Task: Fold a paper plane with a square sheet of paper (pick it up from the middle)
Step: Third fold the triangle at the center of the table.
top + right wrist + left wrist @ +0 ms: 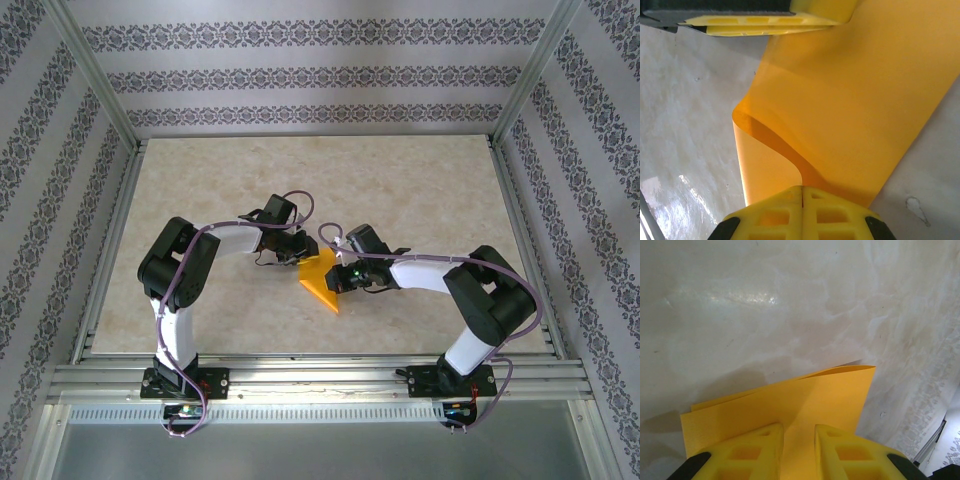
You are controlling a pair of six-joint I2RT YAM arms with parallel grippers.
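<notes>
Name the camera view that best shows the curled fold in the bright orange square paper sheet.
Right wrist: the bright orange square paper sheet spreads wide there, its curl plain. Left wrist shows flat, layered edges; top external shows just a small orange triangle.

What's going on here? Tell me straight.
Two robot arms are working an orange sheet in the middle of the table. The right gripper is shut on one edge of it, where the paper curls over in a loose bend. The left gripper sits on the other side with its jaws slightly apart and the sheet beneath them. The sheet is doubled over softly, with no plane shape yet.
</notes>
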